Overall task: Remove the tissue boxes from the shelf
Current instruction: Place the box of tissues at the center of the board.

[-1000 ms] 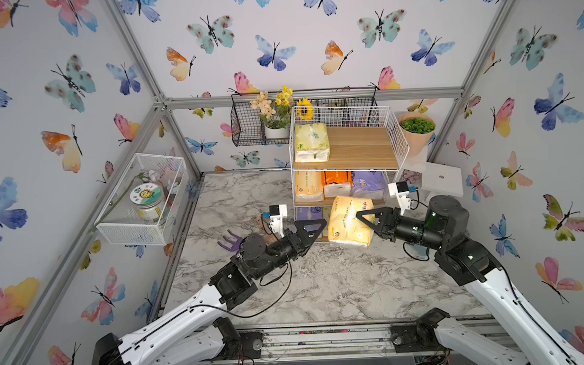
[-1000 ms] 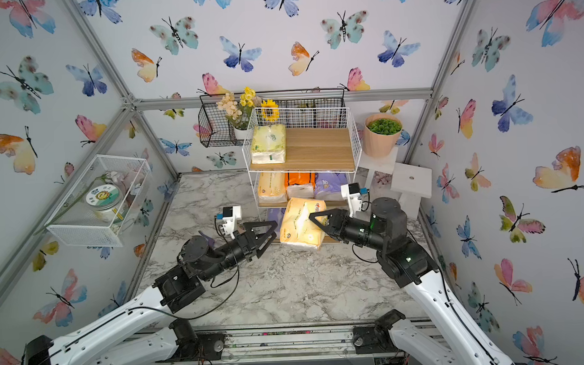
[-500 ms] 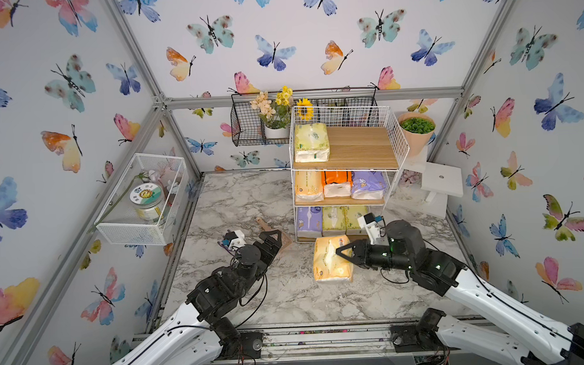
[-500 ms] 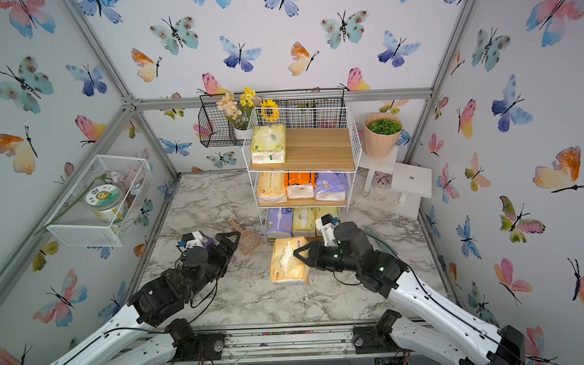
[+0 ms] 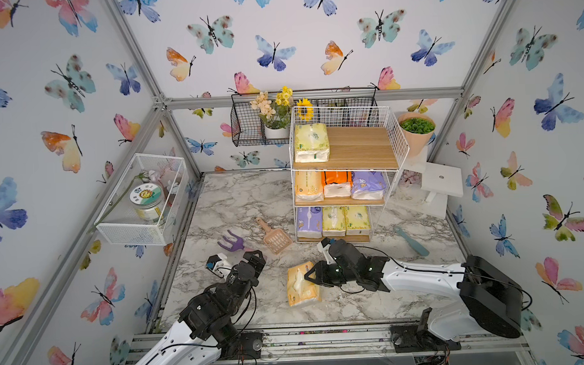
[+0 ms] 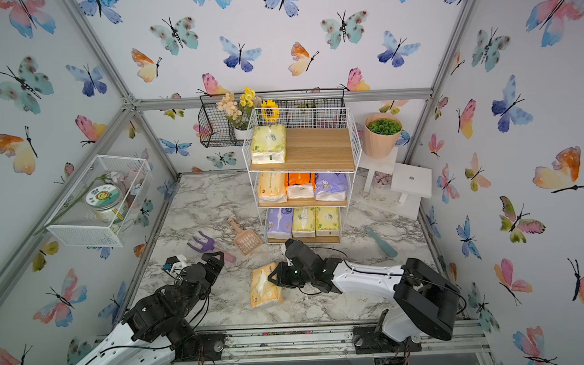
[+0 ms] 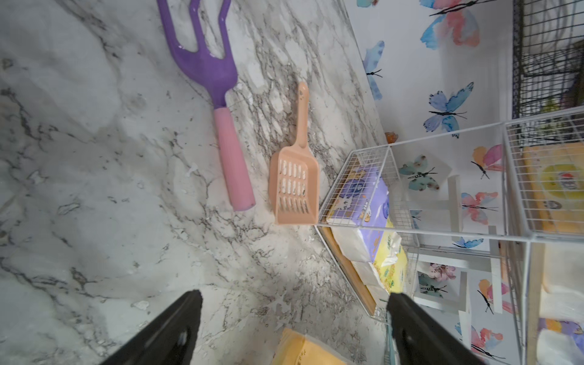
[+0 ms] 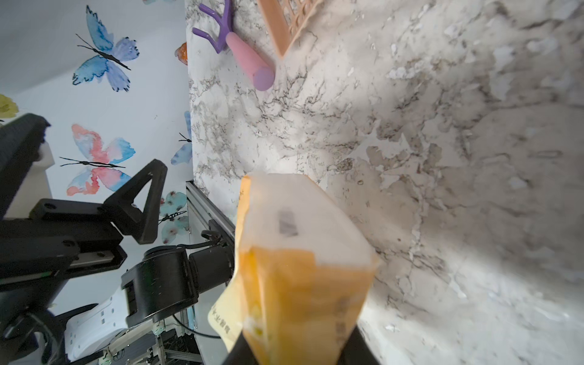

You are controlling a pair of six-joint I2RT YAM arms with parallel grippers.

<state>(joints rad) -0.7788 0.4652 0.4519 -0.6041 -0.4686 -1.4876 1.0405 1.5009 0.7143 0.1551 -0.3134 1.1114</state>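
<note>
Noted peach pack (image 5: 302, 283) off the shelf (image 5: 363, 144), out front over the table (image 5: 237, 198), between the two arms and near the front rail (image 5: 322, 336). Could not tell whether it rests on the marble or hangs just clear of it.

Found right hand (image 5: 309, 277) clamped on the pack at the long side facing its own arm. Confirmed in right wrist view: jaws either side of the wrapper. Found left hand (image 5: 253, 260) spread wide and empty, beside the pack but apart from it. Saw nothing between its jaws in left wrist view.

Handling, judged: light, soft, squashy. Film wrapper slick and crinkly, so likely to sag or creep out of an edge pinch. Not fragile, and a drop would do no harm. Better hold judged to be across the short width at mid-length, squeezing the tissue stack itself rather than loose film or end seals.

Orientation: flat, broad face with the white dispensing slit up. Long axis roughly shelf-to-rail, slightly skewed, one short end toward each.

Counted seven packs (image 5: 311, 142) on the shelf: one on top, three in the middle, three at the bottom. All set with a short end facing out and the long axis running into the shelf.
</note>
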